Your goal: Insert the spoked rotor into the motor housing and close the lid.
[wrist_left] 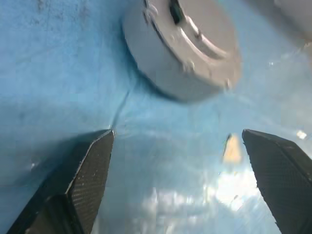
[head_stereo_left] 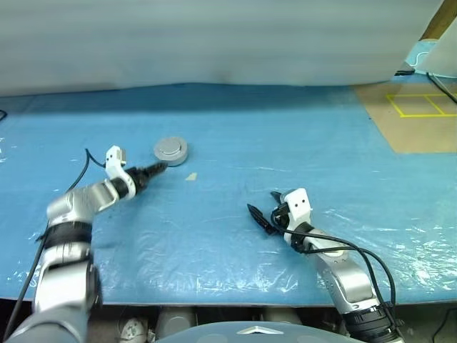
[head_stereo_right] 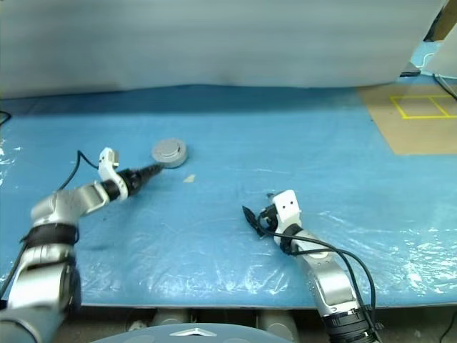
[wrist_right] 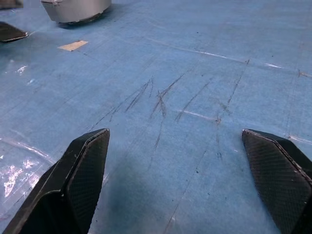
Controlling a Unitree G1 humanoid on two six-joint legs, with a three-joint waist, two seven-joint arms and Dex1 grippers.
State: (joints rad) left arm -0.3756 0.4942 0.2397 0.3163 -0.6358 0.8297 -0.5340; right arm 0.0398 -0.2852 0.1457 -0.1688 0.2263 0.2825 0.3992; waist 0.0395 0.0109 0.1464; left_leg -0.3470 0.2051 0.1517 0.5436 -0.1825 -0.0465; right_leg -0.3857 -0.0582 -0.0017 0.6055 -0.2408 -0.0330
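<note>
The motor housing (head_stereo_left: 171,150) is a plain grey puck standing on the blue table cover, left of centre. The lid (wrist_left: 192,29) lies flat on top of it, closing it. The spoked rotor is hidden. My left gripper (head_stereo_left: 159,168) is open just in front of the housing and apart from it. Its fingers (wrist_left: 92,161) stand wide with only bare cover between them. My right gripper (head_stereo_left: 263,209) is open low over the cover, near the front at mid-right, with nothing between its fingers (wrist_right: 83,170). In the right wrist view the housing (wrist_right: 75,9) is far off.
A small tan scrap (head_stereo_left: 191,176) lies on the cover just right of my left gripper. A white sheet hangs along the back. Brown board with yellow tape lines (head_stereo_left: 418,107) lies at the back right. The table's front edge (head_stereo_left: 214,299) runs close below my arms.
</note>
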